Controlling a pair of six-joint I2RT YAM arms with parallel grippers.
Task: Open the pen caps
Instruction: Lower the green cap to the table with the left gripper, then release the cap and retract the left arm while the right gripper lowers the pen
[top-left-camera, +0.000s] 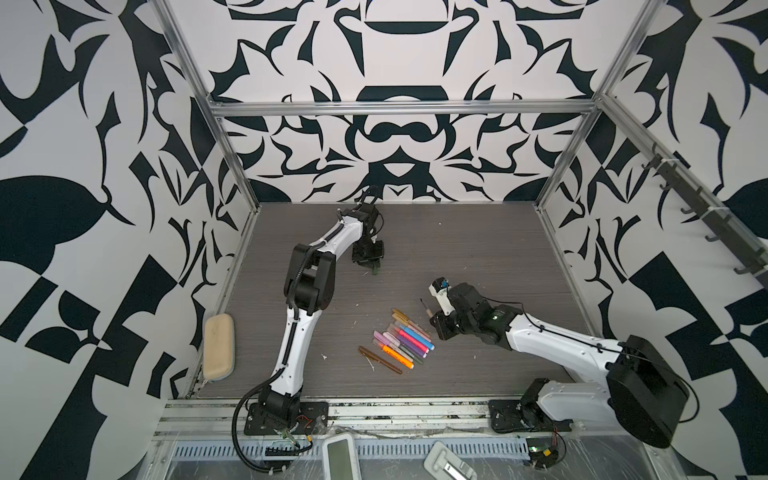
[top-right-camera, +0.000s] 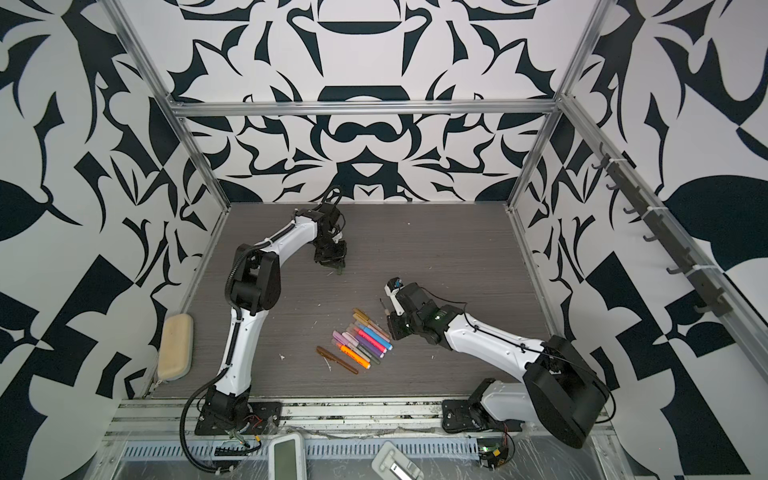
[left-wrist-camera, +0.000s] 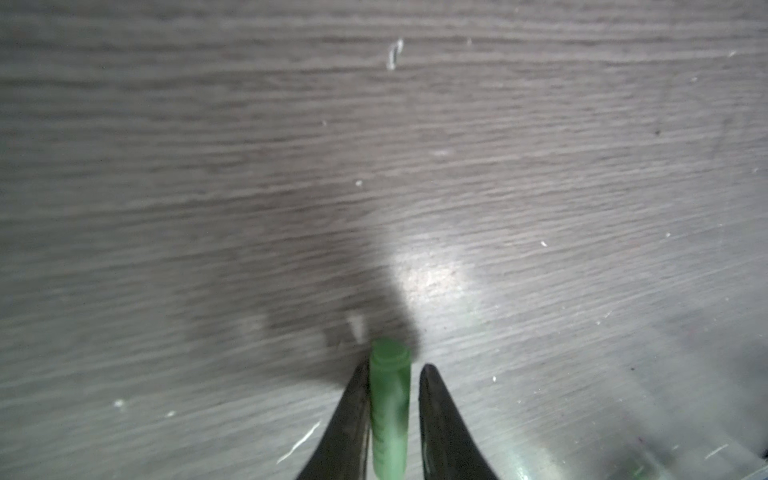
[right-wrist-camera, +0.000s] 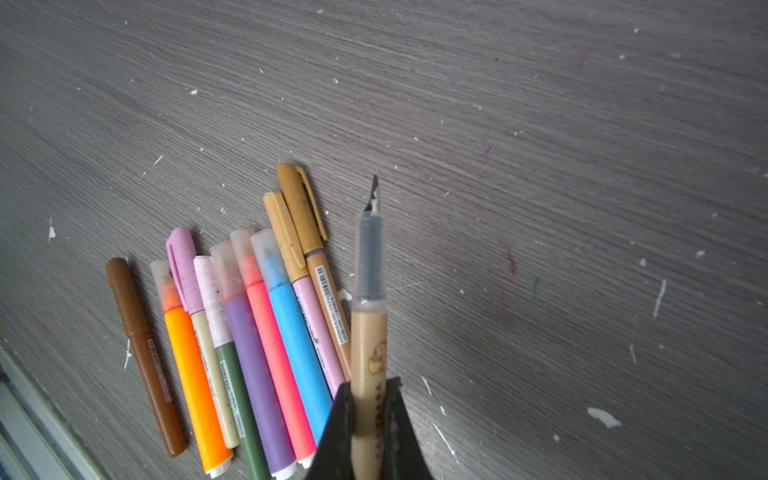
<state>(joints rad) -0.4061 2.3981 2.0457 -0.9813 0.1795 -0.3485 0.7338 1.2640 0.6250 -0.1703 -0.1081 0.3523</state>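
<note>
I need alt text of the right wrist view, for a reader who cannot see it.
The right tool grips a tan pen, its cap off and dark nib bared, over a grey table. Beside it a row of capped coloured pens lies on the table.

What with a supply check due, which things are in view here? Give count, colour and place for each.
capped pens: nine, brown, orange, cream, green, purple, coral, blue, pale pink, tan; side by side on the table, brown one slightly apart.
uncapped pen: one, tan with dark nib; in the right gripper.
green cap: one, green; between the fingers of the left gripper, farther back than the pens.
pouch: one, cream; table's left edge.
table: one, grey wood grain; beneath everything.
front-rail items: two, pale grey; below the table's front edge, unidentifiable.
left gripper: one, black; jaws slightly apart around the green cap.
right gripper: one, black; shut on the uncapped pen.
</note>
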